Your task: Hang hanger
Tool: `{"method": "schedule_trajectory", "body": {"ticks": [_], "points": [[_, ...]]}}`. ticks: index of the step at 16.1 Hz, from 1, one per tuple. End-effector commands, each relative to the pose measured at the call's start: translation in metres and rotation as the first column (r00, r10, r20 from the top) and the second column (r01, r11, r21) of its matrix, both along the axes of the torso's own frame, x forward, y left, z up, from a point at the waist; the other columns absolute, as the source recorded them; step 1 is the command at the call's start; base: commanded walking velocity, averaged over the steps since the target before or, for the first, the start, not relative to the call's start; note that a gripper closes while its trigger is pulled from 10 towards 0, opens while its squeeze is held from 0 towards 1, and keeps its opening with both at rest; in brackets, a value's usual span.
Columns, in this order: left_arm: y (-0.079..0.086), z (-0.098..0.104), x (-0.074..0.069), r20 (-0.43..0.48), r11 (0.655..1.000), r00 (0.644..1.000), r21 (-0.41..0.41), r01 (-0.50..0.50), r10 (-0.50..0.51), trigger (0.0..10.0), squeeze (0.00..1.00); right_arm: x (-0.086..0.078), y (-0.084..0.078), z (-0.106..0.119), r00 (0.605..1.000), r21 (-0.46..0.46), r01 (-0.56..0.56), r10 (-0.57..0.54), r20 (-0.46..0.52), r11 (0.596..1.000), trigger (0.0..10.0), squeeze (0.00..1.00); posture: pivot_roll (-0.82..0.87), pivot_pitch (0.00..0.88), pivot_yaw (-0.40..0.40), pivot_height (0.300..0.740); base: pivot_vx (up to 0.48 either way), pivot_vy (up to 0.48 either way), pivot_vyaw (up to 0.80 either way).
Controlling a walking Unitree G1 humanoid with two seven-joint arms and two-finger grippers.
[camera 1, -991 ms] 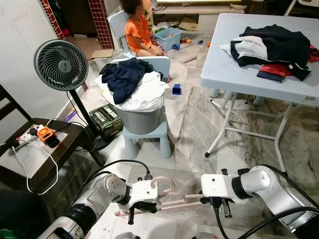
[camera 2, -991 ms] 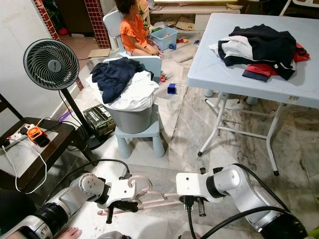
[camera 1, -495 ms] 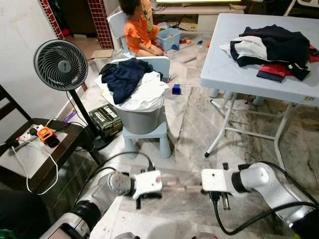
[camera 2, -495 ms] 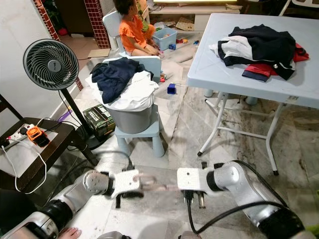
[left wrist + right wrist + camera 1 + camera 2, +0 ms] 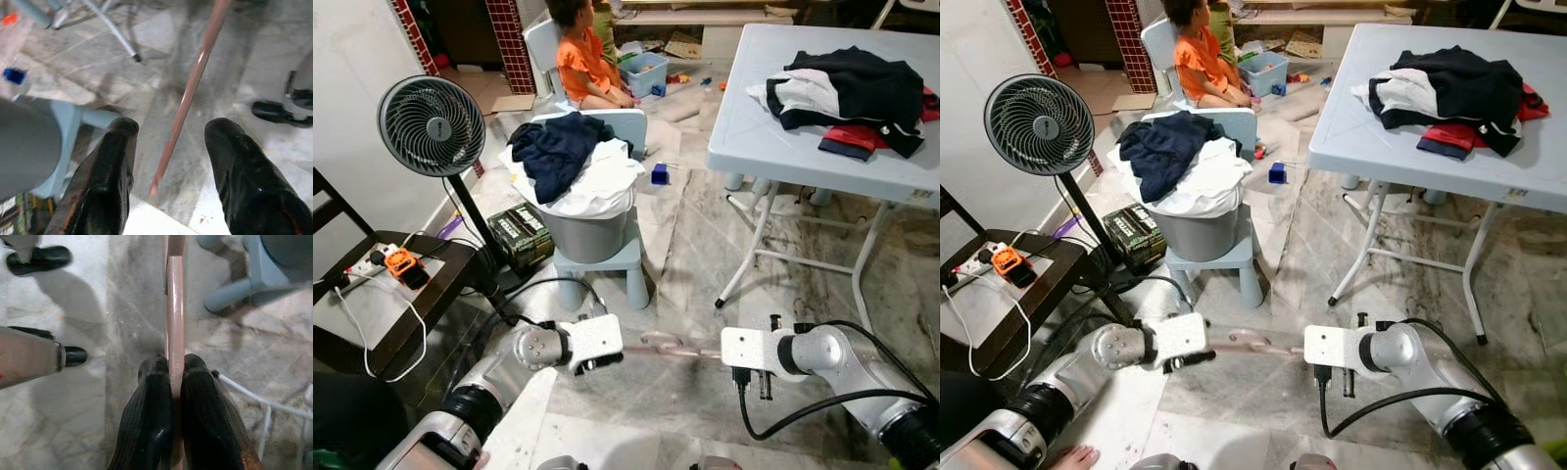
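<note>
A pink hanger (image 5: 664,344) hangs low over the marble floor between my two arms. My right gripper (image 5: 751,384) is shut on one end of it; in the right wrist view the fingers (image 5: 156,396) pinch the pink bar (image 5: 175,298) tight. My left gripper (image 5: 591,364) is at the hanger's other end and stands open. In the left wrist view the pink bar (image 5: 195,73) runs through the gap between the black fingers (image 5: 115,161) without touching them.
Ahead stands a grey bin heaped with clothes (image 5: 570,162) on a blue stool (image 5: 607,262). A fan (image 5: 433,125) and a green box (image 5: 521,235) are at left, beside a dark bench (image 5: 431,294). A white folding table (image 5: 773,147) with clothes is at right. A person (image 5: 585,59) sits on the floor beyond.
Both arms have reached forward with the hanger, which now lies edge-on between them. The left gripper's fingers now stand apart around the bar.
</note>
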State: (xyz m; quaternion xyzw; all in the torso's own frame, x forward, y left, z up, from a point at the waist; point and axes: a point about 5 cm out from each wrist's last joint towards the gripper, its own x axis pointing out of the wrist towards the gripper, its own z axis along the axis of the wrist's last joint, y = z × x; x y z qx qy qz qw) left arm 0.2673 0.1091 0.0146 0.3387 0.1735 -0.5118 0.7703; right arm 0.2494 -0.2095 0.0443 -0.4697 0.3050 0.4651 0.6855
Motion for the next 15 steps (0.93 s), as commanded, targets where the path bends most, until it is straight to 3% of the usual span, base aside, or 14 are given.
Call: {"method": "schedule_trajectory", "body": {"ticks": [1, 3, 5, 6, 7, 9, 10, 11, 13, 14, 15], "points": [[0.008, 0.0, 0.0, 0.005, 0.999, 0.999, -0.007, -0.046, 0.046, 10.0, 1.0, 0.006, -0.004, 0.003, 0.997, 0.015, 0.06, -0.061, 0.05, 0.998, 0.0, 0.0, -0.07, 0.0, 0.079, 0.74, 0.0, 0.0, 0.0], [0.013, 0.006, 0.002, 0.036, 0.978, 0.983, -0.112, -0.175, 0.18, 10.0, 1.0, 0.006, -0.017, -0.001, 0.965, 0.078, 0.234, -0.241, 0.102, 0.969, 0.0, 0.0, -0.06, 0.0, 0.071, 0.74, 0.0, 0.0, 0.0], [0.018, 0.014, 0.006, 0.053, 0.921, 0.941, -0.233, -0.313, 0.334, 10.0, 1.0, -0.003, -0.029, -0.007, 0.924, 0.132, 0.352, -0.367, 0.112, 0.927, 0.0, 0.0, -0.06, 0.0, 0.066, 0.74, 0.0, 0.0, 0.0], [0.022, 0.017, 0.007, 0.04, 0.862, 0.899, -0.303, -0.406, 0.437, 10.0, 1.0, -0.011, -0.036, -0.012, 0.89, 0.161, 0.421, -0.441, 0.118, 0.893, 0.0, 0.0, -0.06, 0.0, 0.064, 0.74, 0.0, 0.0, 0.0], [0.026, 0.021, 0.006, 0.011, 0.793, 0.857, -0.384, -0.472, 0.515, 10.0, 1.0, -0.019, -0.042, -0.018, 0.835, 0.211, 0.512, -0.54, 0.106, 0.833, 0.0, 0.0, -0.06, 0.0, 0.061, 0.74, 0.0, 0.0, 0.0], [0.029, 0.025, 0.004, -0.029, 0.713, 0.806, -0.449, -0.539, 0.591, 10.0, 1.0, -0.026, -0.043, -0.02, 0.749, 0.303, 0.612, -0.658, 0.075, 0.731, 0.0, 0.0, -0.06, 0.0, 0.059, 0.74, 0.0, 0.0, 0.0], [0.029, 0.028, 0.004, -0.049, 0.667, 0.779, -0.485, -0.566, 0.625, 10.0, 1.0, -0.029, -0.043, -0.021, 0.677, 0.368, 0.673, -0.735, 0.044, 0.642, 0.0, 0.0, -0.06, 0.0, 0.059, 0.74, 0.0, 0.0, 0.0], [0.028, 0.029, 0.002, -0.112, 0.596, 0.744, -0.525, -0.608, 0.659, 10.0, 1.0, -0.032, -0.039, -0.021, 0.526, 0.473, 0.752, -0.85, -0.014, 0.458, 0.0, 0.0, -0.06, 0.0, 0.05, 0.74, 0.0, 0.0, 0.0], [0.026, 0.028, -0.003, -0.181, 0.558, 0.728, -0.531, -0.638, 0.661, 10.0, 1.0, -0.034, -0.03, -0.02, 0.405, 0.566, 0.774, -0.909, -0.098, 0.284, 0.0, 0.0, -0.06, 0.0, 0.05, 0.74, 0.0, 0.0, 0.0], [0.025, 0.026, -0.006, -0.231, 0.532, 0.715, -0.528, -0.662, 0.66, 10.0, 0.0, -0.036, -0.023, -0.021, 0.323, 0.594, 0.784, -0.936, -0.14, 0.182, 10.0, 0.0, -0.06, 0.0, 0.05, 0.74, 0.0, 0.0, 0.0], [0.024, 0.026, -0.007, -0.241, 0.527, 0.713, -0.529, -0.665, 0.659, 10.0, 0.0, -0.037, -0.02, -0.021, 0.296, 0.597, 0.788, -0.943, -0.155, 0.149, 10.0, 0.0, -0.07, 0.0, 0.058, 0.74, 0.0, 0.0, 0.0]]}}
